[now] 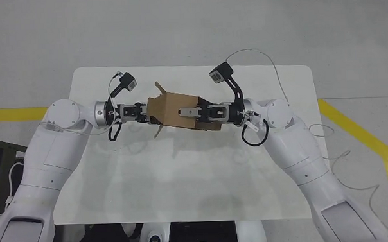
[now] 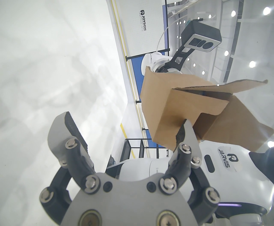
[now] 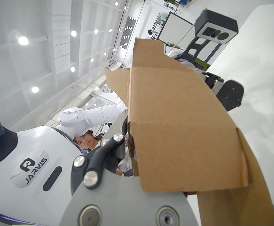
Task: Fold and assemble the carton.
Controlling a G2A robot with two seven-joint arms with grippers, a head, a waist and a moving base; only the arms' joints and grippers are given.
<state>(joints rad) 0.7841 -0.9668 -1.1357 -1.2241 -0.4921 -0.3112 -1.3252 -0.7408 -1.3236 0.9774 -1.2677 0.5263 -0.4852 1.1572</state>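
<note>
carton (image 1: 174,110) held up over the white table (image 1: 183,185), between the two arms
right gripper (image 1: 192,113) is clamped on one carton wall; left gripper (image 2: 126,119) has its fingers apart, one fingertip (image 2: 185,130) touching the opposite edge.

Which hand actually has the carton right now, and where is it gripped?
The right hand clamps the carton by one wall's edge; the left hand is open, one finger touching a corner.

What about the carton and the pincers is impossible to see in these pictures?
Right wrist view: the brown cardboard carton hides one finger of the right pincer.
Top view: the carton's top panel hides its underside.
Left wrist view: the picture's edge cuts off one flap.
</note>
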